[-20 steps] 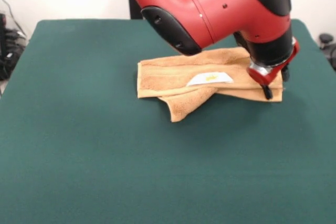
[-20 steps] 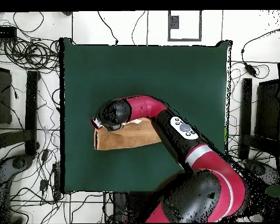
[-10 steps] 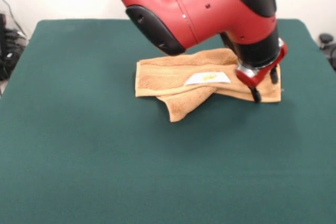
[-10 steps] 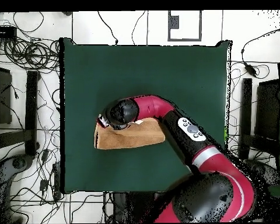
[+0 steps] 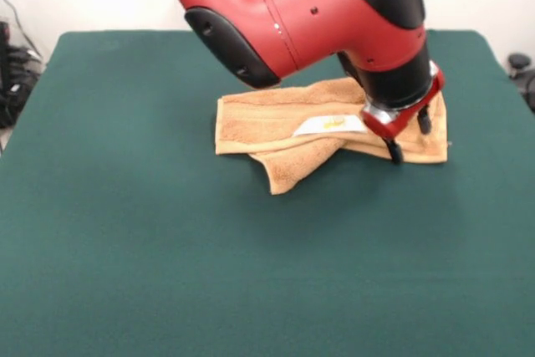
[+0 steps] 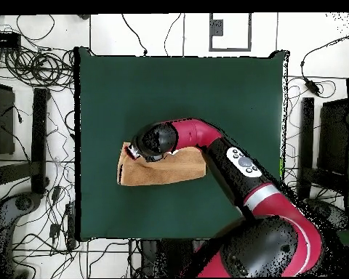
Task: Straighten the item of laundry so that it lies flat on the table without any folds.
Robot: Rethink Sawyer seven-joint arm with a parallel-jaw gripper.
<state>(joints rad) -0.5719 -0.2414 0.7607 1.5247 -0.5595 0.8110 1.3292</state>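
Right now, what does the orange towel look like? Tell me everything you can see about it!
The hand towel is orange-tan and fuzzy like terry cloth. It lies folded into a long strip near the middle of the green table, not flat. One folded flap pokes out toward the front. A small white label shows on top, and flat woven bands run along it. The robot's gripper is down at one end, its open fingers at the cloth.

One towel (image 5: 276, 123), one white label (image 5: 328, 125), one arm (image 5: 309, 14), one table (image 5: 167, 273).
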